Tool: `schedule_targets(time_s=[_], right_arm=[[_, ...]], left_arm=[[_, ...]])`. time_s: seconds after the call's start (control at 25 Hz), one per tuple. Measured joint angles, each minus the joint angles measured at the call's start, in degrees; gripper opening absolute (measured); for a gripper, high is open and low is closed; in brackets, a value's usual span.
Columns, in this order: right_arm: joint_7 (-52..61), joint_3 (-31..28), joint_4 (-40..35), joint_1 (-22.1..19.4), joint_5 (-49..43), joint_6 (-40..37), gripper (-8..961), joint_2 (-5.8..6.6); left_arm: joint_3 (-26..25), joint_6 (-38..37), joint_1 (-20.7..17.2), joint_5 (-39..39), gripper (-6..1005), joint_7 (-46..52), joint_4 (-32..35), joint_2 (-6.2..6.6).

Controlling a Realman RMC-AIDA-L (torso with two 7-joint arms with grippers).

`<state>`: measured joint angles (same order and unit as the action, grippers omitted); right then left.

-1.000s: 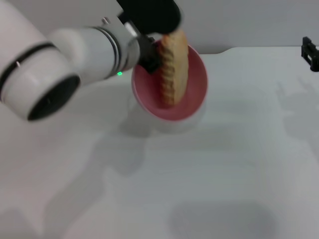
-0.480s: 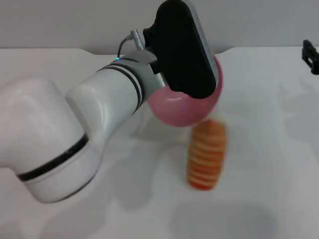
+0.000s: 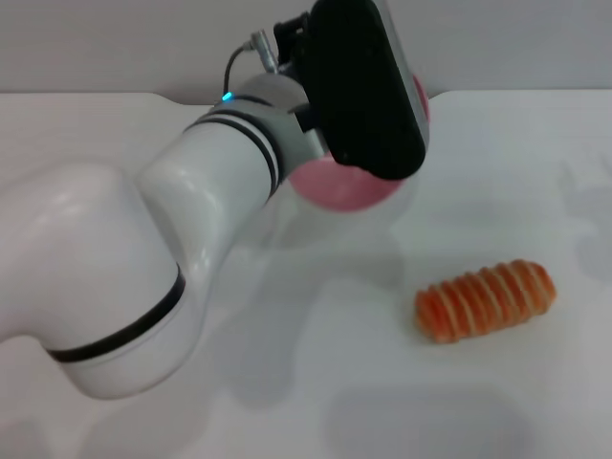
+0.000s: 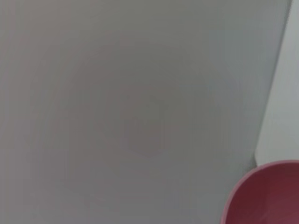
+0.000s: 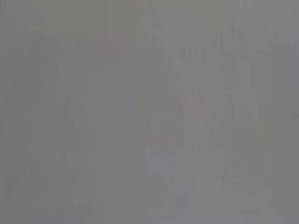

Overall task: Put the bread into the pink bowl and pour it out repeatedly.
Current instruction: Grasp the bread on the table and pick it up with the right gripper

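Lying on the table (image 3: 287, 402), the bread (image 3: 485, 300) shows only overhead — left wrist catches just the pink bowl (image 4: 264, 196); jaws unreadable.

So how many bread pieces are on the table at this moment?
1. The bread lies on the table, to the right of the raised pink bowl. The arm hides some table behind it.

We see the bread (image 3: 485, 300) on the table (image 3: 316, 382) at lower right; the bowl (image 3: 346, 181) sits upper centre.
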<state>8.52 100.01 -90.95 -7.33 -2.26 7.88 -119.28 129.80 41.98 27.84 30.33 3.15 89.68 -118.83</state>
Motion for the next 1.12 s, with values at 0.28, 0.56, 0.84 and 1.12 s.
schedule_targets(time_s=[0.28,0.56,0.84,1.12], right_arm=[[-0.4,2.9,-5.1,5.1,0.8,21.2,551,0.59],[-1.0,4.0,-12.1,12.8,2.4,46.6,553,0.54],[-1.4,4.8,-11.2,18.0,8.9,59.6,555,0.45],[-1.6,7.2,-8.7,18.4,13.6,62.8,558,0.34]], left_arm=[[-6.1,9.5,3.5,-7.4,40,6.4,2.1,-0.17],[-15.0,17.3,5.2,-22.8,40,5.2,3.0,0.31],[-18.8,22.1,5.4,-32.1,40,2.7,1.9,0.43],[-20.2,21.7,6.0,-33.2,40,1.5,-1.0,0.46]])
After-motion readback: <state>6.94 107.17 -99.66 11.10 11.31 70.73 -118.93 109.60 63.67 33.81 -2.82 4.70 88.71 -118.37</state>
